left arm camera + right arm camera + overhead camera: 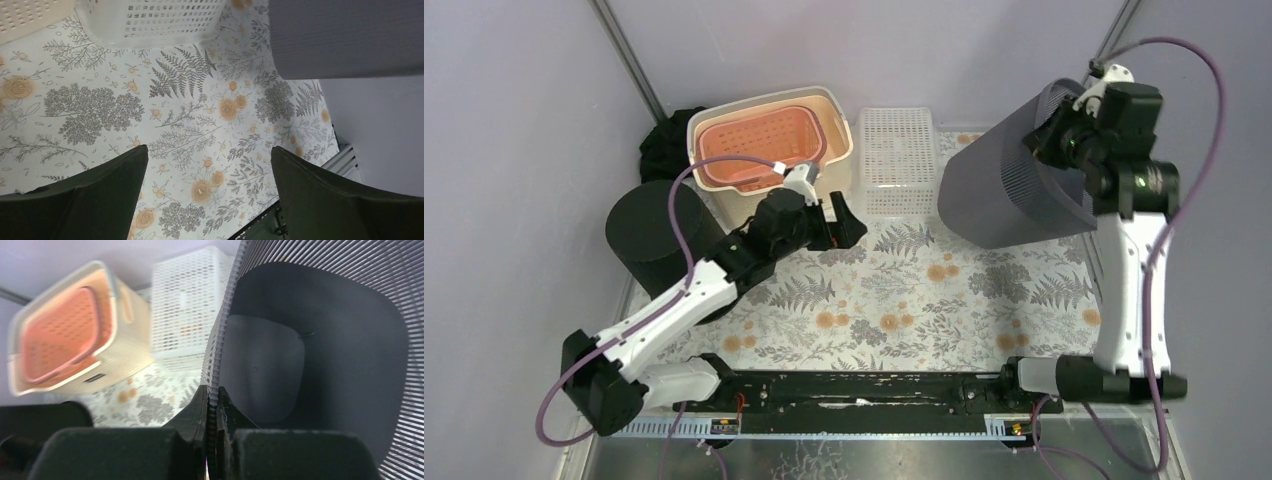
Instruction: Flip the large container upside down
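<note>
Over on the left a black cylinder point(654, 235) stands near the wall, and behind it is a cream tub point(839, 120) with an orange basket point(759, 145) nested inside. The left claw point(849, 222) hangs just in front of that tub, spread wide and holding nothing. From its own camera mostly the flowered table point(190, 115) shows between its fingers. It is on the move.

Next along, a white mesh basket point(899, 160) sits at the back, just beside the large container point(1004, 190). That grey ribbed bin is at the right rear of the table, tilted, with its mouth turned up toward the right arm. The right claw point(212, 400) pinches its rim, one finger inside the wall and one outside, which I take to be the hold for swinging it over. Whether its base touches the table I cannot tell.

Room is tight, with the mesh basket on its left and walls close behind and to the right. The open patch of table in front, toward the middle, seems the safest place to bring it down.
</note>
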Controlling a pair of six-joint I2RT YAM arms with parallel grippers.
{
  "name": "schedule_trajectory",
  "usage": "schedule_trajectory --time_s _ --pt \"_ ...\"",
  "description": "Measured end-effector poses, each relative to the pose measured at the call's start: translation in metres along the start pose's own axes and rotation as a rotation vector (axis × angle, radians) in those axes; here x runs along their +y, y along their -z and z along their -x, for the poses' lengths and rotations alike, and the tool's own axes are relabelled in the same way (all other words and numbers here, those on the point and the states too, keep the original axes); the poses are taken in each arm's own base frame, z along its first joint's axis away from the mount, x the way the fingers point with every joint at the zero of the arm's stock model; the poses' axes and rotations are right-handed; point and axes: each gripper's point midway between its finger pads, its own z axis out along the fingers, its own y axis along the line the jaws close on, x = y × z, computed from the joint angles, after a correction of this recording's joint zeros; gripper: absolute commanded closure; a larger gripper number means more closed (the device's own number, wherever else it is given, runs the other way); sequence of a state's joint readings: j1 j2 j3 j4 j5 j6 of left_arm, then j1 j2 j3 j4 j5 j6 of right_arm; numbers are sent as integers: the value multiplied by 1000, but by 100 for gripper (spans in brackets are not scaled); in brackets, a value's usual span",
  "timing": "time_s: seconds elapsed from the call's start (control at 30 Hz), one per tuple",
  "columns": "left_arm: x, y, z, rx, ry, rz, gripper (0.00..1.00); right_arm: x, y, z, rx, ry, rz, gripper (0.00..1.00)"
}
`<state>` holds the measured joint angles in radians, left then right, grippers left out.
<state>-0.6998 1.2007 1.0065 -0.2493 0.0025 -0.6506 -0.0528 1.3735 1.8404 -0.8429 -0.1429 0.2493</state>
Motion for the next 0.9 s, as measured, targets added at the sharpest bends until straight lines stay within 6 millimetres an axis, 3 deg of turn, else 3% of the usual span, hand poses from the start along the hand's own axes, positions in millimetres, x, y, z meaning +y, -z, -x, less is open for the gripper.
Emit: schedule_trajectory --time_s 0.07,0.17,0.3,0.47,0.67,0.77,0.9 --pt "-1 11 3 -17 5 -6 0 18 45 1 -53 -7 68 100" --pt "-1 25 4 -33 12 -9 0 32 83 -1 -103 -19 138 100" --pt "6 45 -1 -52 30 1 0 49 104 -23 -86 -60 250 100" --pt "18 68 -4 -88 58 29 0 71 92 -64 37 -187 426 100" --pt "19 106 11 -202 111 16 0 82 47 -114 189 -453 598 100" --pt "21 122 17 -258 145 11 0 85 32 -127 213 -583 671 100" --pt "29 135 19 -298 185 35 0 90 23 -130 207 -700 776 100"
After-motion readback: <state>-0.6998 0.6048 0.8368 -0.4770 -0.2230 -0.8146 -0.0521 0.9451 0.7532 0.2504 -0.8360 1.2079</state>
